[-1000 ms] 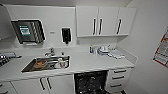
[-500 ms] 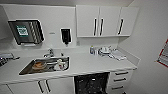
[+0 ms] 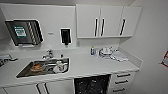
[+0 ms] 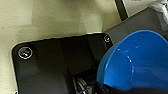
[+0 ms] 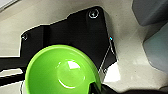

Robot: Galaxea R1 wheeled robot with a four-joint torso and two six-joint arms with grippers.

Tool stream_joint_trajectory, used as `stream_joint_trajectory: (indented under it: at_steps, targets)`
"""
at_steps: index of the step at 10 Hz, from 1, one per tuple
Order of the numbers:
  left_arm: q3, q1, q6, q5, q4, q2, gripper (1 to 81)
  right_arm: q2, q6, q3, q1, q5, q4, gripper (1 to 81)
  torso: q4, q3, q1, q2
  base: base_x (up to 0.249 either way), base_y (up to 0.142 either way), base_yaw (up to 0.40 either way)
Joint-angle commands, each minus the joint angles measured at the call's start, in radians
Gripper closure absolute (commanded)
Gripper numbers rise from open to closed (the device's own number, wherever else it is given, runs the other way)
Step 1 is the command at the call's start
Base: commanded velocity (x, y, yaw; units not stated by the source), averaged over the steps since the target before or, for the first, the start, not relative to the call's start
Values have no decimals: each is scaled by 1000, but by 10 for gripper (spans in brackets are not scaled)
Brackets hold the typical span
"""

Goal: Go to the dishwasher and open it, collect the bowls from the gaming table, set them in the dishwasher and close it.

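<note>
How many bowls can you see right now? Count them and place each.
2. A blue bowl shows close up in the left wrist view, and a light green bowl in the right wrist view. Others may be hidden.

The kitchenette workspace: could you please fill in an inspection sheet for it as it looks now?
Surface: white countertop with an inset steel sink.
Job's things: dishwasher under the counter, dark interior showing; blue bowl at the left wrist; green bowl at the right wrist.
Clutter: dishes in the sink; a bottle and small items by the wall.
Grippers: fingers not clear enough to judge.
Cables: nothing seen.
Surroundings: white wall cabinets, drawers, a wall dispenser.
</note>
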Motion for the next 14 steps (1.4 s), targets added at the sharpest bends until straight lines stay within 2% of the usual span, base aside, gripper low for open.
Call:
stream_joint_trajectory:
  at_steps: [1, 6, 11, 13, 14]
  targets:
    - [19, -50, -3, 16, 9, -23, 811, -27, 2, -2, 37, -41, -9, 811, 0, 0, 0, 0, 101, 0, 0]
    - [14, -50, -3, 17, 7, -20, 811, -19, 3, -14, 39, -43, -9, 811, 0, 0, 0, 0, 98, 0, 0]
    - [16, -50, -3, 13, -2, -20, 811, -16, 3, -17, 37, -41, -8, 811, 0, 0, 0, 0, 0, 0, 0]
    - [23, -50, -5, -42, -2, -31, 811, -16, 6, -17, 36, -41, -6, 811, 0, 0, 0, 0, 0, 0, 0]
    - [46, -50, -5, -43, -2, -41, 811, -15, 8, -18, 36, -40, -6, 811, 0, 0, 0, 0, 0, 0, 0]
